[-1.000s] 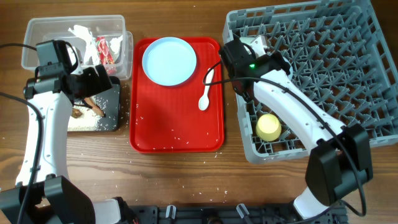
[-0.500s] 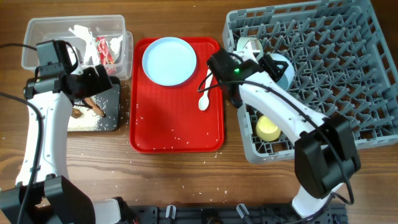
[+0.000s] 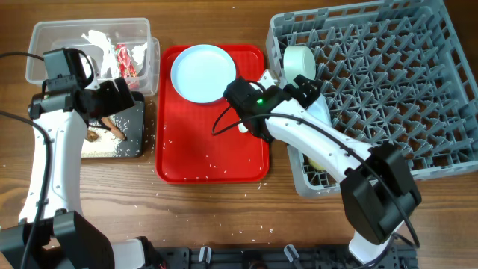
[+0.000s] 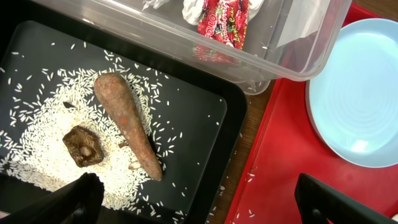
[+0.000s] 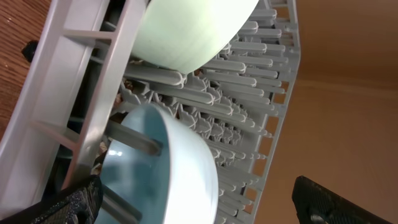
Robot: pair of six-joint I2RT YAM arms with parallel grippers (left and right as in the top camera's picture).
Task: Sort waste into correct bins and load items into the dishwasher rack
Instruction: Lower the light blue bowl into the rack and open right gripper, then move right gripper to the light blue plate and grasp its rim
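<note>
Right wrist view: your right pincer [image 5: 196, 186] was spread wide at the rack's [image 5: 74, 93] side wall, with both bowls racked just ahead of it.

The teal bowl [image 5: 155, 168] stood on edge among the pegs, and the white bowl [image 5: 193, 31] leaned on edge just beside it, neither one between your fingers. Overhead, both sat along the rack's left side, the teal bowl partly hidden under your right arm. The plate [image 3: 203, 72] lay on the far end of the red tray [image 3: 187, 153], among scattered rice grains. Your left pincer [image 4: 198, 180] hung spread over the right edge of the black tray [image 4: 205, 124], which held the stick [image 4: 127, 121], the lump [image 4: 81, 144] and a bed of rice [image 4: 37, 143]. The wrapper [image 4: 224, 18] lay in the tub [image 4: 186, 37], which touched the black tray's far side.
</note>
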